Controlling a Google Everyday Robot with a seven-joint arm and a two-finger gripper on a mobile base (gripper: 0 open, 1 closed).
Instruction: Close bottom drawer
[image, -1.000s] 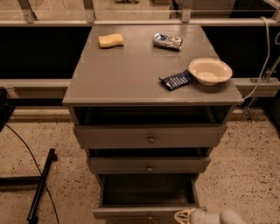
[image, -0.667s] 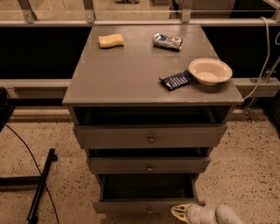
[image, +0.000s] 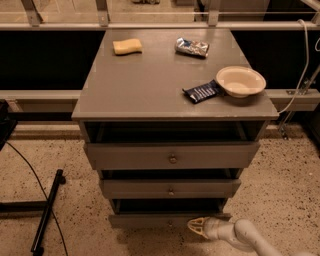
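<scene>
The bottom drawer is the lowest, slimmest grey front of the cabinet, with a small knob at its centre. It stands out only a little, with a dark gap above it. My gripper, pale and on a white arm coming in from the lower right, is at the drawer front just right of the knob, touching or nearly touching it.
The middle drawer and top drawer stand slightly out. On the cabinet top lie a yellow sponge, a foil bag, a dark snack packet and a white bowl. A black stand lies on the floor at left.
The bottom drawer has slid inward towards the cabinet, and its open interior has shrunk to a narrow gap. My gripper has moved in with the drawer front.
</scene>
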